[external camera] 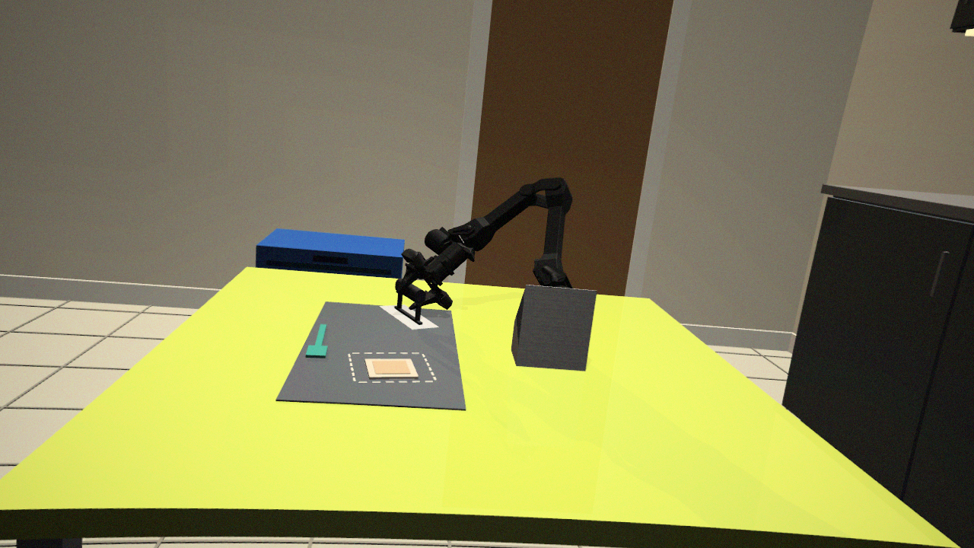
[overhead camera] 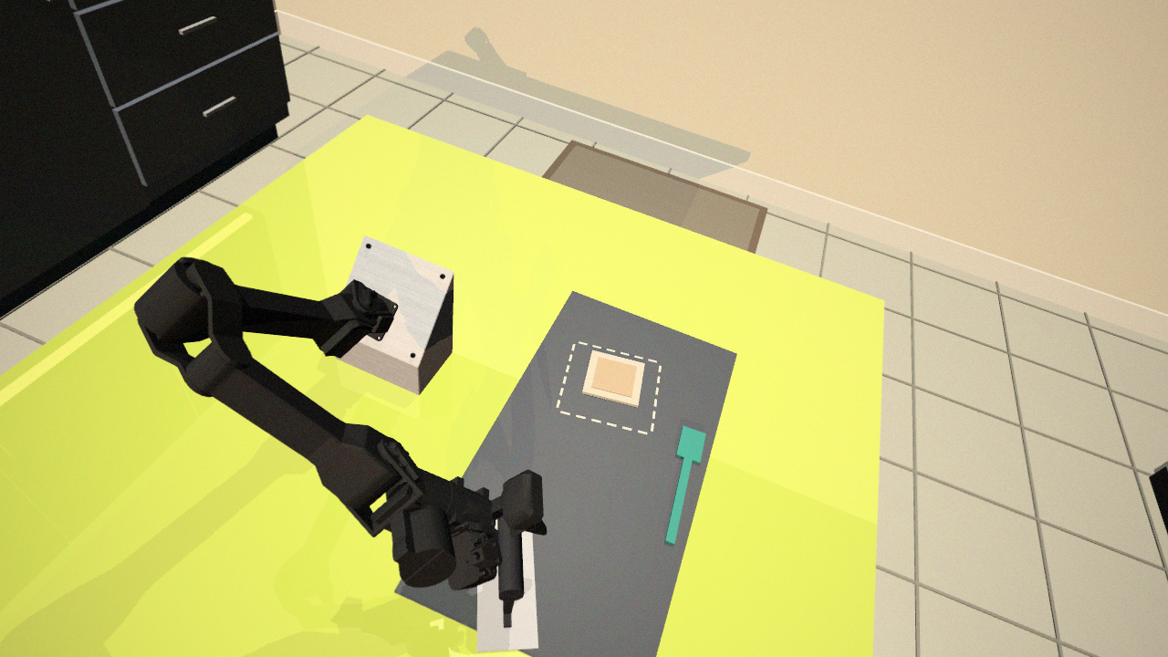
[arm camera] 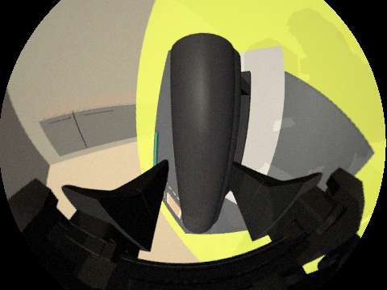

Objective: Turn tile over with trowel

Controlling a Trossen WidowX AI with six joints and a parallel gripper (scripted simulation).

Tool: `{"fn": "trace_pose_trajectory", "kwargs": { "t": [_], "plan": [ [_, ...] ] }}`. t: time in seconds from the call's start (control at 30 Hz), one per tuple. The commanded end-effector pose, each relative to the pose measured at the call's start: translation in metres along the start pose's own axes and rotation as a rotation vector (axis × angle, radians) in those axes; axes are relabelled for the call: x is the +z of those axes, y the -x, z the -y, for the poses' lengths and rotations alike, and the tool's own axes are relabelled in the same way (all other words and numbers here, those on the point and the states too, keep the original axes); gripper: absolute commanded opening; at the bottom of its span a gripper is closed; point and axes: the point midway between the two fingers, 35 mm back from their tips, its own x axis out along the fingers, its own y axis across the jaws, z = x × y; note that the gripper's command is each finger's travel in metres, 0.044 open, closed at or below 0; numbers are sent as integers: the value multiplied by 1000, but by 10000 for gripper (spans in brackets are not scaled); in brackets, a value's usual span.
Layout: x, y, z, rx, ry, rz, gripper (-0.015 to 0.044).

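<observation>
The tile (overhead camera: 613, 377) (external camera: 391, 368) (arm camera: 173, 204) lay flat within the dashed outline (overhead camera: 565, 377) (external camera: 351, 367) on the gray mat (overhead camera: 604, 482) (external camera: 306, 384) (arm camera: 322, 121), a peach square showing on its pale upper face. I could not tell whether its marked side was down.

The trowel (overhead camera: 490, 618) (external camera: 424, 324) (arm camera: 264, 89) was well apart from the tile, near the opposite end of the mat. Its white blade looked level and down on the mat, with one end reaching past the mat's edge. Its thick dark handle (overhead camera: 510, 563) (arm camera: 203, 121) stood above the blade.

The pincer (overhead camera: 511, 531) (external camera: 421, 289) (arm camera: 196, 163) was open fairly wide, its fingers on either side of the handle without gripping it. The arm (overhead camera: 273, 408) (external camera: 507, 215) reached out from the block (overhead camera: 424, 281) (external camera: 557, 326) on the yellow tabletop (overhead camera: 800, 367) (external camera: 272, 457) (arm camera: 258, 16).

A green spatula (overhead camera: 680, 494) (external camera: 319, 339) (arm camera: 156, 148) lay flat near the mat's long edge, apart from the tile and trowel.
</observation>
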Motion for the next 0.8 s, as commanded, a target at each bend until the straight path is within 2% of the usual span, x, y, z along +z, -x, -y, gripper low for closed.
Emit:
{"fn": "trace_pose_trajectory", "kwargs": {
  "t": [0.0,0.13,0.5,0.63,0.77],
  "plan": [
    [0,0,-1,6,3,0,300],
    [0,3,-1,6,3,0,300],
    [1,57,0,0,1,0,300],
    [-1,62,-2,-1,0,-1,300],
    [-24,99,-31,-4,-3,-4,300]
  ]
}}
